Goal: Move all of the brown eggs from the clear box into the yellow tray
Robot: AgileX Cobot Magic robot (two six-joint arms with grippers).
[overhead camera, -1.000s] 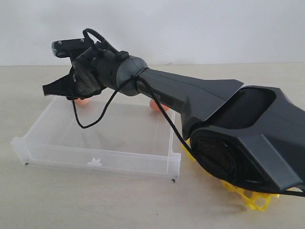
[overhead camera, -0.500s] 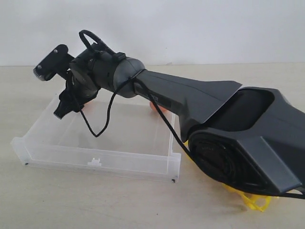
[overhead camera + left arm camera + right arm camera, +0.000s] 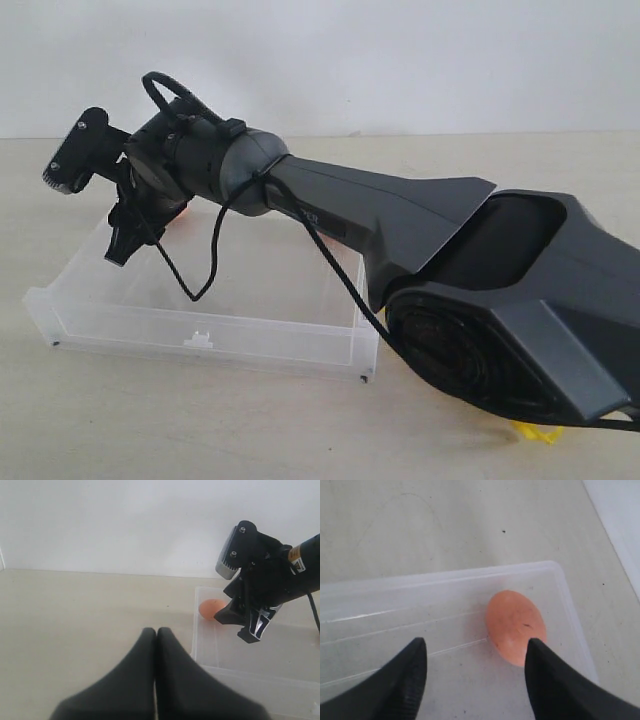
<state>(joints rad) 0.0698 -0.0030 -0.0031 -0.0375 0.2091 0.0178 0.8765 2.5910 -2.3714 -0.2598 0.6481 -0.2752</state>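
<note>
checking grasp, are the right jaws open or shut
Open: the right gripper has jaws wide apart; the brown egg lies ungripped in the clear box.

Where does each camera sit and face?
Exterior: low, off the arms, facing the wall across the clear box; the right arm fills it.
Left wrist: beside the box, facing it over the shut left gripper.
Right wrist: above the box corner, looking down through the open right gripper.
Both wrist views share one brown egg.

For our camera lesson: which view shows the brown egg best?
The right wrist view: the brown egg lies nearly whole in a corner of the clear box. The left wrist view shows it small, partly behind the right gripper; the exterior view, an orange sliver.
</note>
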